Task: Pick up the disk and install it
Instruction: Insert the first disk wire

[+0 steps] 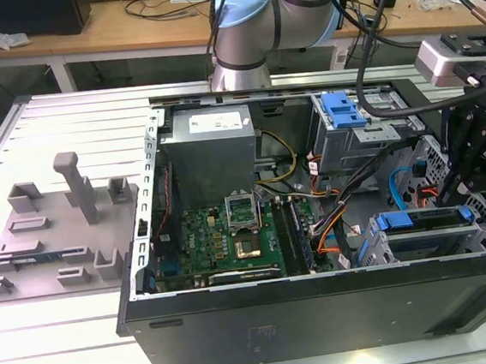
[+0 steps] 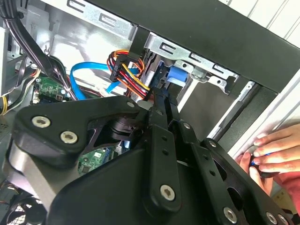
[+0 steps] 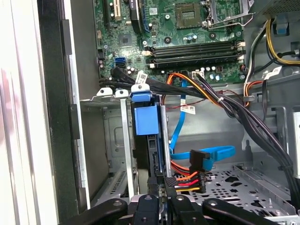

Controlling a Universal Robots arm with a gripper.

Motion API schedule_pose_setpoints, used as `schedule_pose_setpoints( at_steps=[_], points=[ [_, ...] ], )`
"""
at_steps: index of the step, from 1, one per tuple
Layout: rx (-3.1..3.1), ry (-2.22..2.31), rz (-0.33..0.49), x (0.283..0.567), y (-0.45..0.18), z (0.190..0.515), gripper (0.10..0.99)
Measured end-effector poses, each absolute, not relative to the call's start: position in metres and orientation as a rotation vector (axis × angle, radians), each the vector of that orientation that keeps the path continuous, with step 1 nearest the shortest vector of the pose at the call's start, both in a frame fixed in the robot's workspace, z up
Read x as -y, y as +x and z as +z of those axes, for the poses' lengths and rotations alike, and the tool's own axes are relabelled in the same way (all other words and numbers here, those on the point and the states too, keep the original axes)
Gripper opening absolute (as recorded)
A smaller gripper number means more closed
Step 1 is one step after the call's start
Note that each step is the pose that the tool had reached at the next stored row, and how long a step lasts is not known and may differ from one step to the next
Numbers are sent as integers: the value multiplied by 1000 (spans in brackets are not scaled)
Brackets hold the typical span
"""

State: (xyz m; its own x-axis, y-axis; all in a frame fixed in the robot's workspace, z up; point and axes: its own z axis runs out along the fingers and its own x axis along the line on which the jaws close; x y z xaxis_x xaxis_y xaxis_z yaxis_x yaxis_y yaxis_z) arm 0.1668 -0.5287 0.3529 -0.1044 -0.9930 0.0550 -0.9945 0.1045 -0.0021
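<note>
The disk (image 3: 152,154) stands on edge in a slot of the grey drive cage (image 3: 125,154) at the case's front corner, and its blue carrier tab (image 3: 145,118) points toward the motherboard. My gripper (image 3: 161,200) sits at the disk's other end, its black fingers close together on the disk's edge. In the second wrist view the fingers (image 2: 160,105) run down beside another blue tab (image 2: 178,75). In the exterior view the disk's blue rail (image 1: 422,219) lies in the cage at the right, under the black gripper body (image 1: 481,155).
A person's hands hold a small object just outside the case wall. Orange, black and blue cables (image 3: 202,157) crowd the space beside the cage. A second cage with a blue latch (image 1: 342,109) stands behind. A grey fixture (image 1: 58,226) sits at the exterior view's left.
</note>
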Motion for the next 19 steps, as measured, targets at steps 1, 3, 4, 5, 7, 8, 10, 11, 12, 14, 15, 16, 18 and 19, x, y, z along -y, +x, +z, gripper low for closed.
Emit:
schedule_pose_setpoints(
  at_steps=[1,3,4,5,7,8,10,11,12,14,15,16,18,19],
  points=[
    [2305,2075,60,529,167,353,165],
    [2305,2075,59,529,167,352,165],
    [2305,2075,59,529,167,351,165],
    [2305,2076,59,529,167,351,165],
    [2305,2075,59,529,167,350,165],
    [2305,2075,59,529,167,350,165],
    [2305,2076,59,529,167,349,165],
    [2305,2076,59,529,167,348,165],
    [2305,2075,59,529,167,348,165],
    [2305,2075,59,530,167,347,165],
    [2305,2075,59,530,167,346,165],
    [2305,2075,59,530,167,346,165],
    [2305,2076,59,530,167,345,165],
    [2305,2076,59,530,167,345,165]
  ],
)
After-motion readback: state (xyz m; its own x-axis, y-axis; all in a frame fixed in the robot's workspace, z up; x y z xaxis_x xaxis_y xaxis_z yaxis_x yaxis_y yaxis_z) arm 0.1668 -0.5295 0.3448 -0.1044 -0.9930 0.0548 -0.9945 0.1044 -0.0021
